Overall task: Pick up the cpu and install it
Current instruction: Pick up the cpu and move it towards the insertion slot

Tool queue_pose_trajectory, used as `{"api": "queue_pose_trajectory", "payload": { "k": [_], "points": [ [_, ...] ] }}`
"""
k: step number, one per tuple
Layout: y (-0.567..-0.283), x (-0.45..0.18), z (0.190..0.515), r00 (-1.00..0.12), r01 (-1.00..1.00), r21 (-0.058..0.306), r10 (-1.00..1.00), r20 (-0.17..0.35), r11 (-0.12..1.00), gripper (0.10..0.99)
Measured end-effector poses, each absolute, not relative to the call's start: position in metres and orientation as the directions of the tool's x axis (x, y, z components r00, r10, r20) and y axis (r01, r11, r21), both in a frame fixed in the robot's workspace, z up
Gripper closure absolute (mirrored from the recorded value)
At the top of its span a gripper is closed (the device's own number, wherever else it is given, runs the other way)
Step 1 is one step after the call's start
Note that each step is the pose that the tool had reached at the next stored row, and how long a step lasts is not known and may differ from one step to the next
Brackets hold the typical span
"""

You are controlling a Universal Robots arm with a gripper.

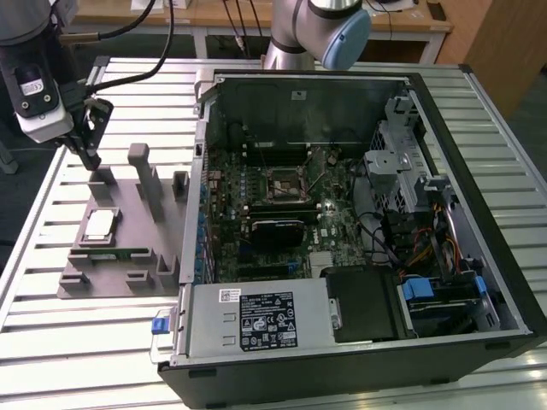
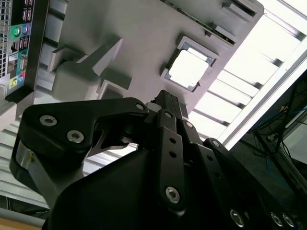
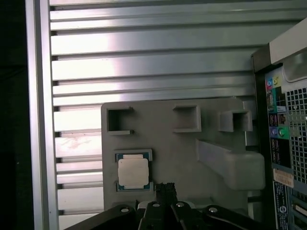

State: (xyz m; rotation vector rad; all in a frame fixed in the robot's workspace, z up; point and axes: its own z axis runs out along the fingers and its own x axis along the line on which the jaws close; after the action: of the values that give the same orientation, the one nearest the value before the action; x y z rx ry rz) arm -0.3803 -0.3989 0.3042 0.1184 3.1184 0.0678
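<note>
The cpu (image 1: 100,225) is a pale silver square lying flat in a recess of the grey holder plate (image 1: 128,201), on the exterior view's left. It also shows in both wrist views, cpu (image 2: 188,68) and cpu (image 3: 133,172). My gripper (image 1: 91,155) hangs above the plate's far end, a short way beyond the cpu and apart from it. Its black fingertips (image 3: 164,188) meet with nothing between them, so it is shut and empty. The gripper (image 2: 165,101) points down toward the plate beside the chip.
An open computer case (image 1: 359,231) lies to the exterior view's right, its motherboard socket (image 1: 282,184) exposed. A green memory stick (image 1: 111,252) sits on the plate below the cpu. Upright grey posts (image 1: 141,166) rise from the plate. The slatted metal table (image 1: 51,342) lies beneath.
</note>
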Motion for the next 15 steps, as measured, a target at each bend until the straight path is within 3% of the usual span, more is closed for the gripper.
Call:
{"api": "queue_pose_trajectory", "payload": {
  "k": [15],
  "points": [
    [-0.403,-0.395,0.281,-0.997,0.075,0.044,0.076,-0.019,0.996,0.98]
  ]
}}
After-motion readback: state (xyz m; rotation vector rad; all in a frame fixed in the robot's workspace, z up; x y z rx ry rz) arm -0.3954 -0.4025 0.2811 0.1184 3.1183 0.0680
